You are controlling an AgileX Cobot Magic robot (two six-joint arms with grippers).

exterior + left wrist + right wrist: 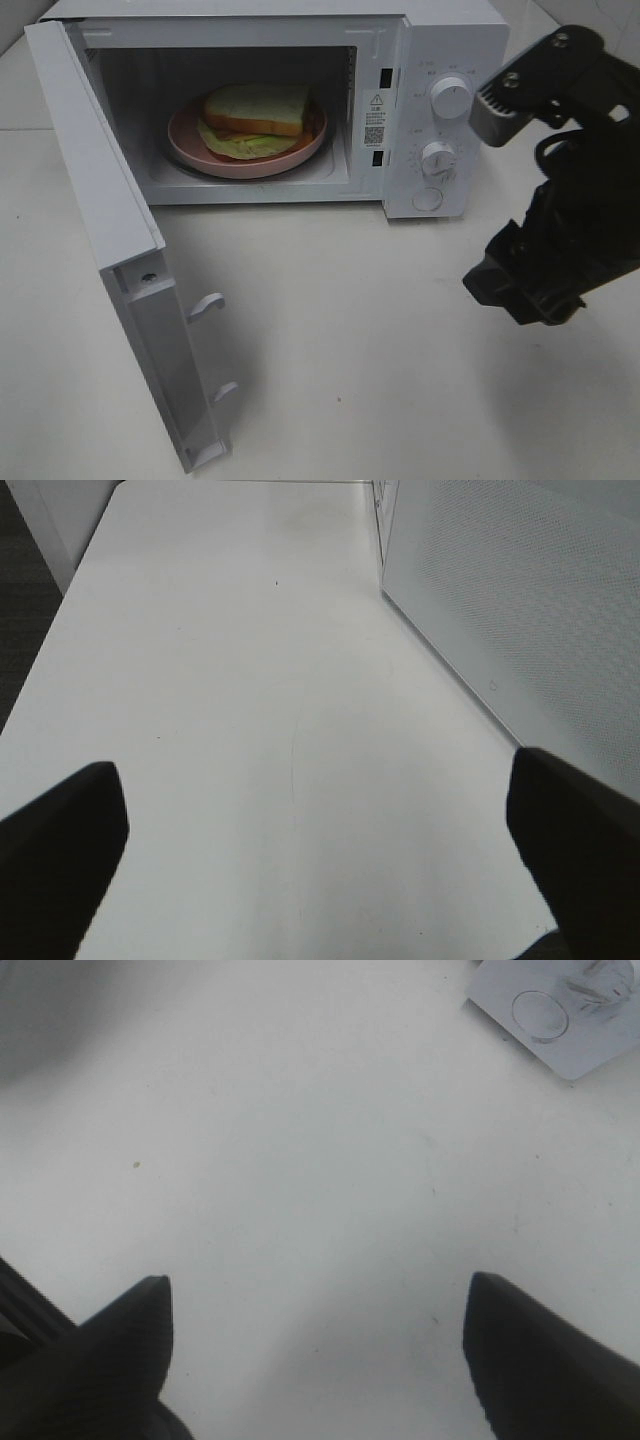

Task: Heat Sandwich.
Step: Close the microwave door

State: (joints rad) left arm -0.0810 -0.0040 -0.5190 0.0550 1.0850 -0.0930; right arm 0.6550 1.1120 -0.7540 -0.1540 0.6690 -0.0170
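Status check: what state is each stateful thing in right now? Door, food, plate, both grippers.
microwave door, swung wide open
sandwich, on the plate, inside the microwave
pink plate, inside the microwave cavity, carrying the sandwich
left gripper, open, empty, over bare table
right gripper, open, empty, over bare table

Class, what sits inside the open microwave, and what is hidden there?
A sandwich lies on a pink plate inside the microwave. The plate's middle and whatever supports it are covered.

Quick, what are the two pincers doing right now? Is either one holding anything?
Left pincer: open, holding nothing.
Right pincer: open, holding nothing.
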